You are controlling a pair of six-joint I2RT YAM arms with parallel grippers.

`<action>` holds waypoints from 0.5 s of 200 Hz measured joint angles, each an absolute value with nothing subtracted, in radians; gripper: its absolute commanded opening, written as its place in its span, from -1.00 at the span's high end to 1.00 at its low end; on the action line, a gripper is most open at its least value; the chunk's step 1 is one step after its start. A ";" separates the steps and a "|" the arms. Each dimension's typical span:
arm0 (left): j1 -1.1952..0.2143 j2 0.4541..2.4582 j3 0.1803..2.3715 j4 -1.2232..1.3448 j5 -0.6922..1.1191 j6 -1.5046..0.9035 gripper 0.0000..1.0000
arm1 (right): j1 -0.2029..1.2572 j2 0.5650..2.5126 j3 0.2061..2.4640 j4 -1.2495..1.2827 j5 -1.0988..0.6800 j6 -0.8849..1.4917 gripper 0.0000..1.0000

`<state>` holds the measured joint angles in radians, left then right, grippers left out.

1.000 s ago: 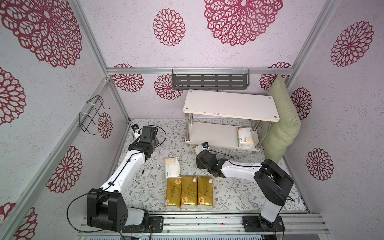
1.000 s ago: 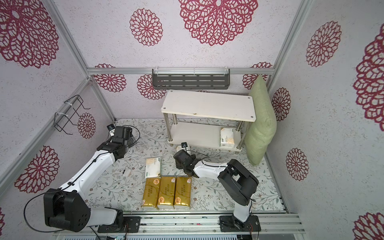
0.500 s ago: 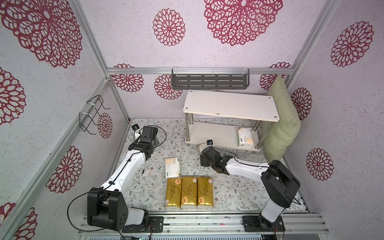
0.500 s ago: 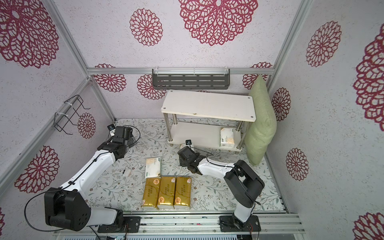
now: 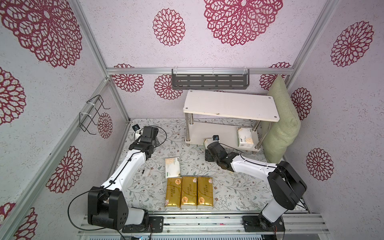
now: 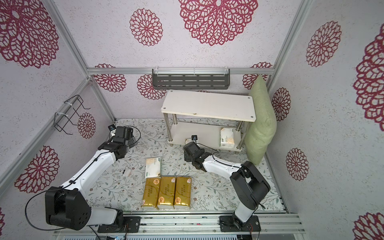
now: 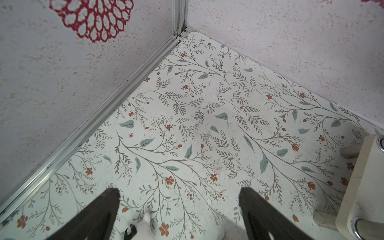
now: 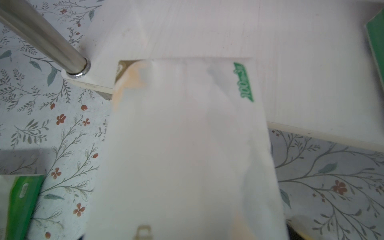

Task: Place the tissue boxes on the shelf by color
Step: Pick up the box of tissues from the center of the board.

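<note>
Tissue boxes: three gold, three white, one white pack in right pincer; left pincer wide open.

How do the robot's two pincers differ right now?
The left pincer is wide open and empty; the right pincer grips a white pack. The left pincer hangs over bare mat near a corner; the right pincer is at the lower board of the shelf, its pack's end over the edge. Both are black.
</note>
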<state>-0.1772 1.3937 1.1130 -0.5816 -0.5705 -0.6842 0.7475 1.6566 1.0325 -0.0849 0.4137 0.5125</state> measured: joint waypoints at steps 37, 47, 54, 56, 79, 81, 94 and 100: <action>-0.179 1.394 1.113 -0.582 -0.571 -0.684 -0.95 | 0.694 1.657 1.032 -0.084 0.414 0.497 -0.54; -0.179 1.394 1.113 -0.582 -0.571 -0.684 -0.95 | 0.676 1.657 1.032 -0.083 0.414 0.496 -0.54; -0.179 1.394 1.113 -0.582 -0.571 -0.684 -0.95 | 0.665 1.657 1.033 -0.081 0.414 0.496 -0.54; -0.179 1.394 1.113 -0.582 -0.571 -0.684 -0.95 | 0.661 1.657 1.034 -0.081 0.414 0.496 -0.54; -0.181 1.395 1.113 -0.582 -0.571 -0.684 -0.95 | 0.628 1.670 1.063 -0.081 0.416 0.497 -0.54; -0.181 1.396 1.113 -0.582 -0.571 -0.684 -0.95 | 0.627 1.671 1.066 -0.081 0.416 0.497 -0.53; -0.182 1.397 1.113 -0.582 -0.571 -0.684 -0.95 | 0.613 1.686 1.093 -0.075 0.416 0.497 -0.53; -0.183 1.398 1.113 -0.582 -0.571 -0.684 -0.95 | 0.608 1.694 1.103 -0.071 0.415 0.498 -0.54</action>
<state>-0.1825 1.3979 1.1130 -0.5816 -0.5713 -0.6838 0.6079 1.6943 1.1034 -0.0711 0.4152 0.4976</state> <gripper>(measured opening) 0.974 0.770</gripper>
